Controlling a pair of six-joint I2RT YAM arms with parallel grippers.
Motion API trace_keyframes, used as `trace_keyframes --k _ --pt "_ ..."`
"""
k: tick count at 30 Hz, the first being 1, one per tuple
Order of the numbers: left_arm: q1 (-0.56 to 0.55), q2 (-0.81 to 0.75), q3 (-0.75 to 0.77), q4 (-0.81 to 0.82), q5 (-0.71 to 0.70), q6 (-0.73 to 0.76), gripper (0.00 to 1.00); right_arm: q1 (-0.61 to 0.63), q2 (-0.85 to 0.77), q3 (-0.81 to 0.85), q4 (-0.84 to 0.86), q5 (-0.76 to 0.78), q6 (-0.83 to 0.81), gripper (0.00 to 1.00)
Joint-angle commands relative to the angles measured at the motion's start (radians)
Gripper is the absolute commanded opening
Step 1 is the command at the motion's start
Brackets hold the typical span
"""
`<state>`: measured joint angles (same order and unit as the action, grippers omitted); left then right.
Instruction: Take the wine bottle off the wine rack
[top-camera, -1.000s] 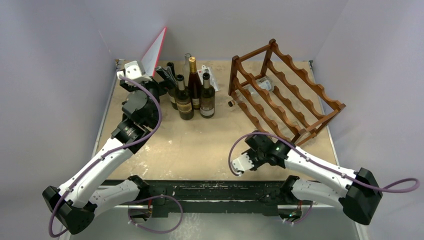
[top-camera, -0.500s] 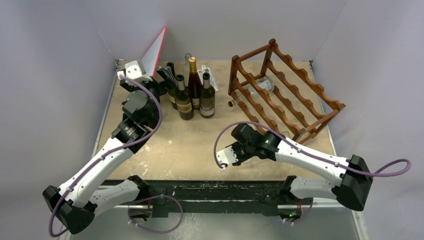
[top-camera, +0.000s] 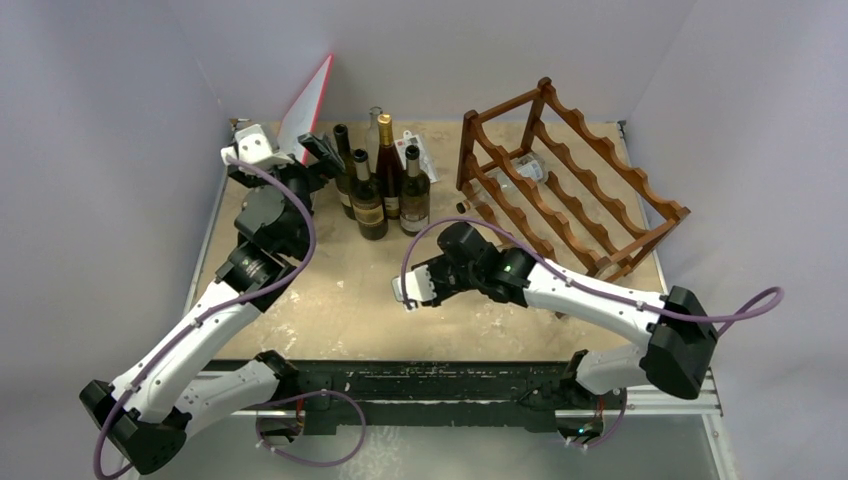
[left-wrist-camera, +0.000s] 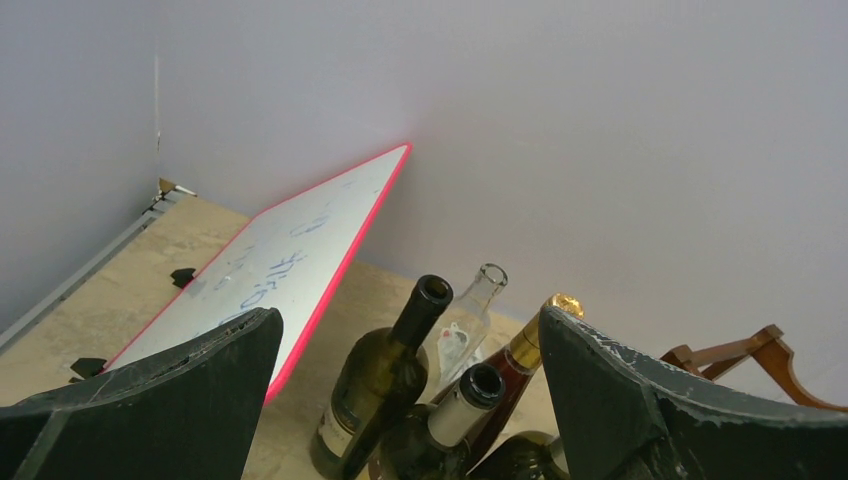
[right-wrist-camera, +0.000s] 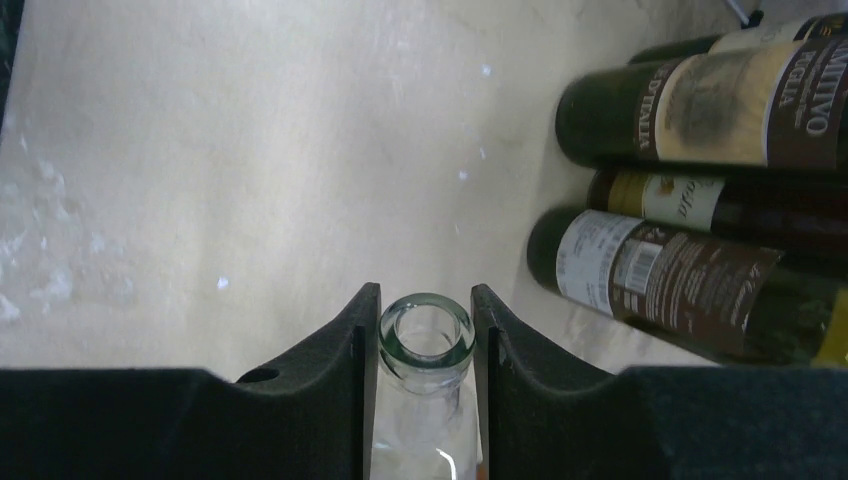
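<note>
Btls L of wine rack

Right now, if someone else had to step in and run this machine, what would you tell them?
The right fingers are shut on the neck of a clear wine bottle. It is off the wine rack, over the table in front of the standing bottles.
The left fingers are open and empty, by the standing bottles at the back.
Done: that bottle is out of the rack.
Left: set it down, probably near the others. A second clear bottle lies in the rack.
</note>
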<state>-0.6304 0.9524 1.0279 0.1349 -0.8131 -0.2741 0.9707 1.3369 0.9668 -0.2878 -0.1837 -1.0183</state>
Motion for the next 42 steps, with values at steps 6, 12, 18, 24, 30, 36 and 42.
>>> trace_keyframes --k 6,12,18,24,30,36,42 --pt "0.005 -0.042 0.002 0.063 -0.049 0.040 1.00 0.005 0.104 0.091 0.332 -0.144 0.167 0.00" --pt "0.008 -0.050 -0.003 0.074 -0.066 0.062 1.00 0.003 0.118 0.112 0.534 -0.200 0.311 0.00" --pt "0.019 -0.050 -0.005 0.078 -0.067 0.062 1.00 0.002 0.130 0.124 0.694 -0.263 0.422 0.00" --pt "0.022 -0.049 -0.005 0.077 -0.066 0.062 1.00 -0.009 0.164 0.112 0.946 -0.299 0.573 0.00" --pt "0.022 -0.045 -0.006 0.079 -0.065 0.063 1.00 -0.066 0.211 0.098 1.177 -0.301 0.764 0.00" --pt "0.024 -0.045 -0.005 0.078 -0.061 0.062 1.00 -0.116 0.255 0.098 1.274 -0.201 0.856 0.00" --pt "0.024 -0.042 -0.005 0.078 -0.058 0.062 1.00 -0.121 0.295 0.169 1.159 -0.153 0.843 0.00"
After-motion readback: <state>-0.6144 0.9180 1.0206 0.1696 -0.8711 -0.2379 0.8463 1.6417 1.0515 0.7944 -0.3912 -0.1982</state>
